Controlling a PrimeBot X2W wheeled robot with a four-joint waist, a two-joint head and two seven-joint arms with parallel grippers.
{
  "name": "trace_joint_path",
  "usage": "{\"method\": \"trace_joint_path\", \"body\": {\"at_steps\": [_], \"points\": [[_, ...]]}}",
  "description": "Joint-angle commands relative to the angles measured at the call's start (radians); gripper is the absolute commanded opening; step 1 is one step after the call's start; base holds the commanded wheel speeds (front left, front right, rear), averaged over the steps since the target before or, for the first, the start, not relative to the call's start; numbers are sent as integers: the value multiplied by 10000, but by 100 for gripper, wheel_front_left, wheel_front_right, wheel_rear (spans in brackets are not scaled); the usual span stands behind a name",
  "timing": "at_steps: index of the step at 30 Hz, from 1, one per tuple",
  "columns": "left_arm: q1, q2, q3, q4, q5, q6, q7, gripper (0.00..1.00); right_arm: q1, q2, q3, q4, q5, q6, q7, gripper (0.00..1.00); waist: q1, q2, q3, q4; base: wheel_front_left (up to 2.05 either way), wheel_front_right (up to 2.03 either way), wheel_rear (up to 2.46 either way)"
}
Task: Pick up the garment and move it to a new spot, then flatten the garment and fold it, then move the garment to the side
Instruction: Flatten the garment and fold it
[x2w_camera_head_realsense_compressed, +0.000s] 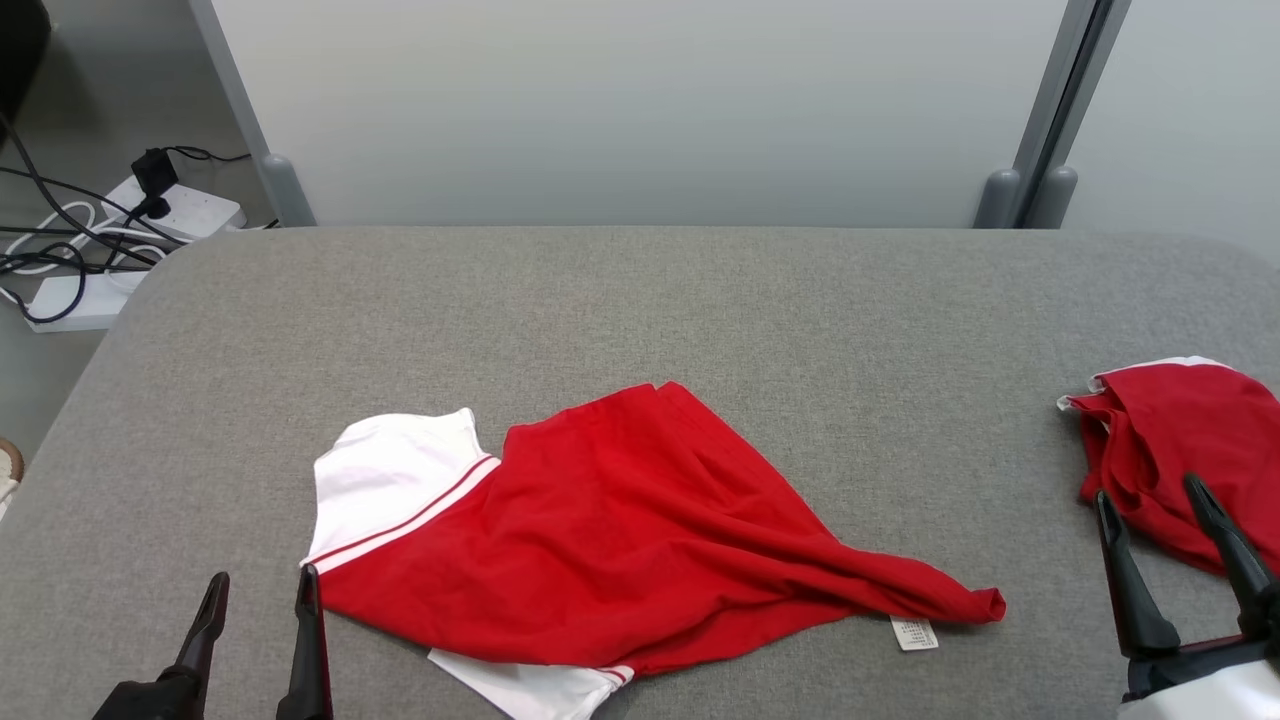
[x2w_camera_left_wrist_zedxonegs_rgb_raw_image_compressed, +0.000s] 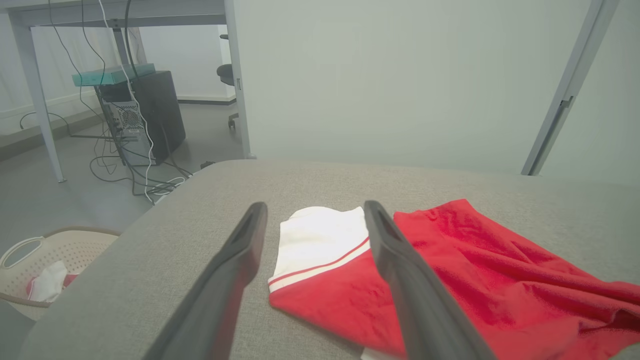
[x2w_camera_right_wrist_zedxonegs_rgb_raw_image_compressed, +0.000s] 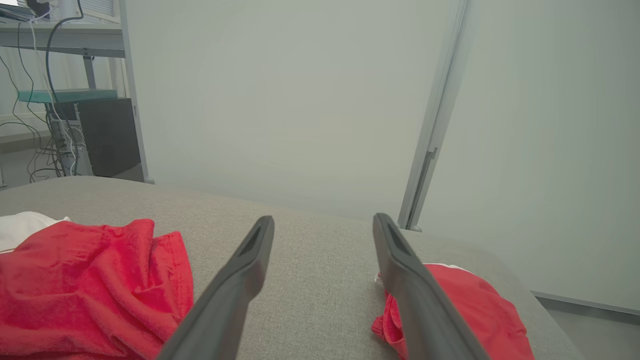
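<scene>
Garment, red with white sleeves, lies near the front middle of the grey padded table, within reach of both arms, which looks like the reason for that spot. It is not flat: its right end is twisted into a tail with the label showing, so flattening seems to be the step in hand. Left gripper stands just beside the near-left corner by the white sleeve, fingers spread wide and empty, well set to take that corner. Right gripper is equally wide open and holds nothing. It is by a second bunched red garment at the right edge, and I cannot tell if they touch. Farther off, a power strip lies on the floor.
</scene>
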Motion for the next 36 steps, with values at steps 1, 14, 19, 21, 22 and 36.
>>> {"method": "trace_joint_path", "body": {"at_steps": [1,14,19,21,22,36], "points": [[-374,237,375,-123,-71,-136,-165,100,-7,-141,86,-208,-79,40,-130,100,0,-1,-86,35,0,0,0],[-573,586,478,245,71,-659,-297,100,117,67,197,-142,-115,40,-131,100,0,-1,-208,-232,0,0,0],[-614,652,475,253,93,-698,-303,100,79,102,230,-138,-84,40,-131,100,0,-1,-220,-234,0,0,0],[-612,669,482,252,76,-706,-299,100,55,129,258,-128,-71,40,-131,100,0,-1,-212,-241,0,0,0],[-614,675,480,252,68,-715,-298,100,45,141,269,-115,-60,40,-131,100,0,-1,-208,-243,0,0,0],[-883,192,-689,124,33,-1159,444,100,-23,-59,764,342,109,40,-16,100,0,-1,21,-282,0,0,0]]}}
